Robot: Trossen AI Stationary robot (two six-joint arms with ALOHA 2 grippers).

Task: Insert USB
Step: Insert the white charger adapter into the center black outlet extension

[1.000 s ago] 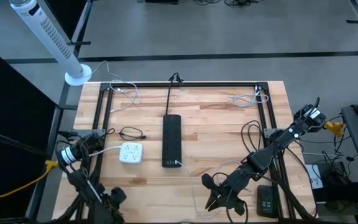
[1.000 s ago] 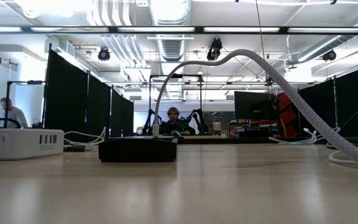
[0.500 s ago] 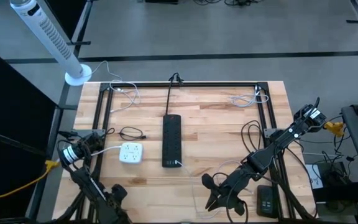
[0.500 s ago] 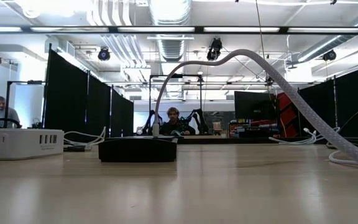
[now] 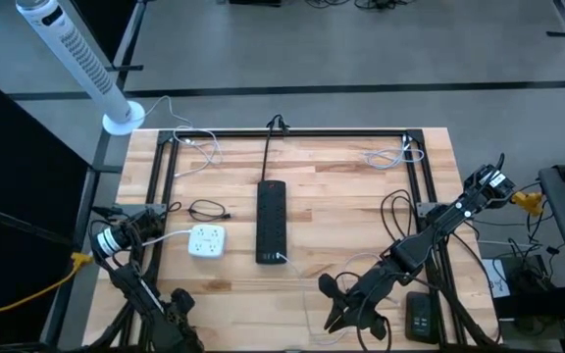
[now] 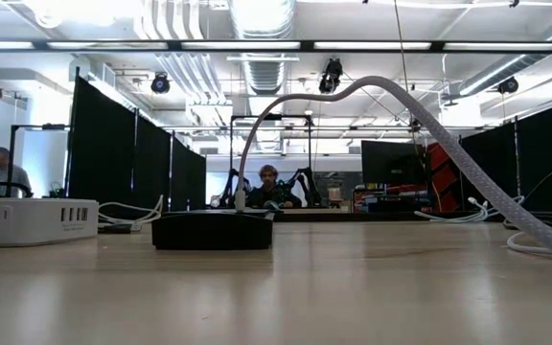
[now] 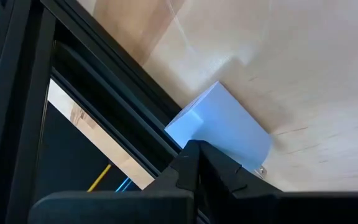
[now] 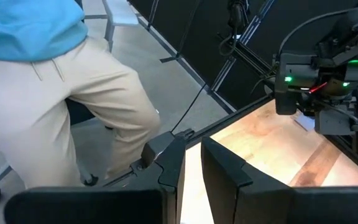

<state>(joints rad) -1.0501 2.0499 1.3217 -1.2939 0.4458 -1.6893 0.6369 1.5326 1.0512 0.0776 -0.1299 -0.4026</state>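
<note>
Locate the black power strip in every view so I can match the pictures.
High view: black power strip lies lengthwise at the table's centre.
Low view: its near end sits left of centre.
Left wrist view: not in it.
Right wrist view: not in it.
Shared landmark: white charging block, left of the strip.

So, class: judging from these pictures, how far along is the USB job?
Done, it seems: a white cable sits at the near end of the black power strip. In hand: nothing; the left gripper and right gripper rest at the table's near edge. Left: nothing obvious.
</note>
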